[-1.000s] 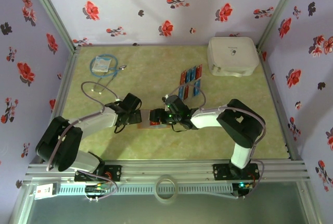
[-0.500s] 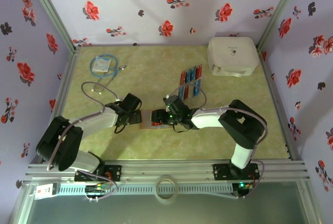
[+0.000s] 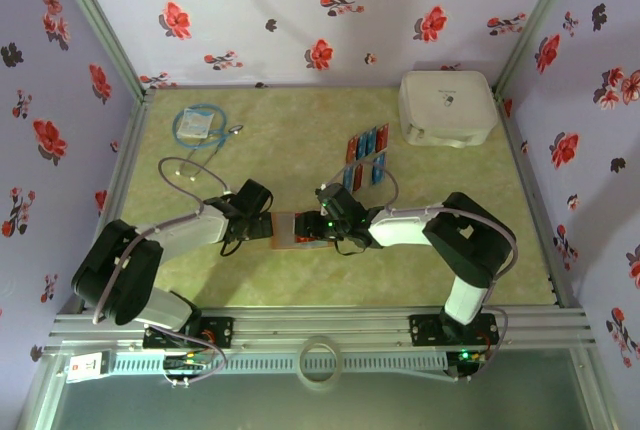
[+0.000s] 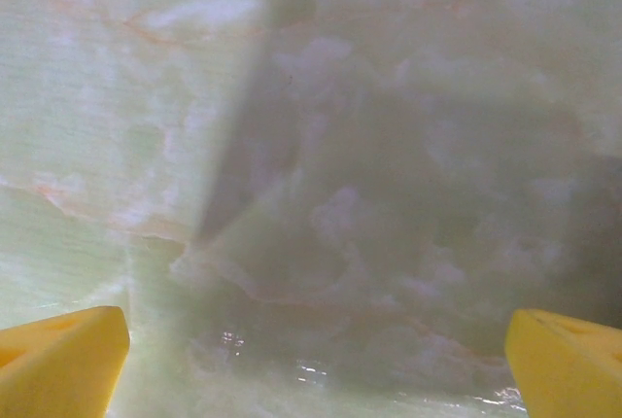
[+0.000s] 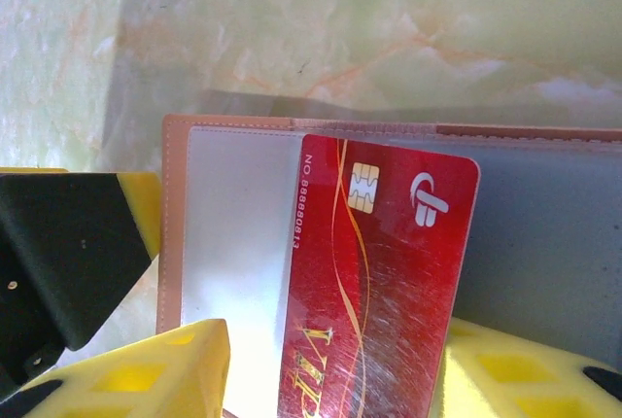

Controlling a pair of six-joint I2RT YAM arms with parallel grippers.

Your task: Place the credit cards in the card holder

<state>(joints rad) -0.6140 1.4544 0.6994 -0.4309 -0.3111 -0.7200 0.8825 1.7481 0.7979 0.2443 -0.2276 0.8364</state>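
**Q:** Where is the card holder, and what is on it?

**A:** The card holder [image 5: 173, 243], reddish-brown, lies open on the pale green counter [image 3: 300, 140] between the 2 arms. A red card [image 5: 389, 272] lies tilted across its greyish clear pockets [image 5: 233, 243], with its top edge close to the holder's far rim. The other credit cards [image 3: 366, 158], red and blue, sit in a row beyond the holder, toward a white box [image 3: 447, 107].

**Q:** What are the claws doing?

**A:** The right claw [image 5: 330, 379] reaches in over the holder from the right. It has 1 yellow finger [image 5: 146, 369] on each side of the red card's lower end, and they are set partly apart. I cannot tell whether they clamp the card or merely flank it. The left claw [image 4: 313, 365] is just left of the holder, above bare counter. Its fingers are wide apart and hold nothing.

**Q:** How is this step done well?

**A:** My judgement is that the card is being fed into a pocket. It looks skewed against the holder's stitched edge, so it should first be squared to the pocket mouth. Then it should slide in flat and slowly, held lightly so the thin card does not bow. The holder looks light and may skid, so the left claw could steady its left edge.

**Q:** Any writing?

**A:** Small white print on the red card starts "NO 888"; the later digits are unsure. There is a gold chip [image 5: 363, 188], a white curled logo [image 5: 428, 199], and gold letters resembling "VIP" near the right claw. The white box carries a mark too small to read.
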